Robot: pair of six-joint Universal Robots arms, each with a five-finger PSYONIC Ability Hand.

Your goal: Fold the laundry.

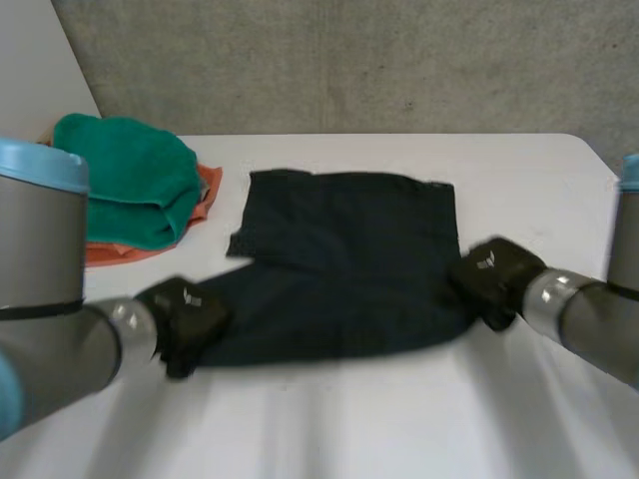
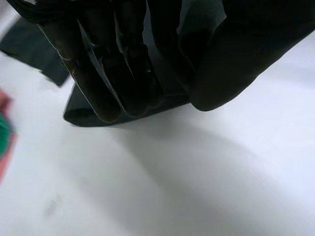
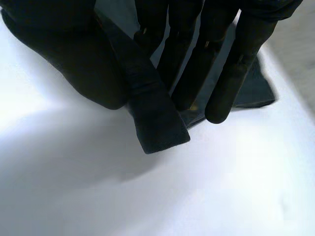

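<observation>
The white table (image 1: 329,424) is bare along the bottom of the frame. Just above it, the left hand (image 1: 185,311) sits at lower left and the right hand (image 1: 494,277) at mid right, each at one near corner of a dark navy fabric garment (image 1: 349,264).

In the left wrist view, the left hand (image 2: 113,64) has its fingers laid over the cloth corner (image 2: 78,115) and its thumb closed against it, pinching the fabric just off the table. In the right wrist view, the right hand (image 3: 197,59) clamps a folded strip of the garment (image 3: 157,123) between thumb and straight fingers.

The garment is at the centre of the frame, its near edge held up off the table and its far part resting on it. Its long axis runs left to right between the two hands, and a narrower section reaches toward the far edge of the table.

Farther back, at upper left, a rumpled green towel (image 1: 130,185) lies on an orange cloth (image 1: 112,253), well apart from the garment. A grey concrete wall (image 1: 349,60) fills the top.
</observation>
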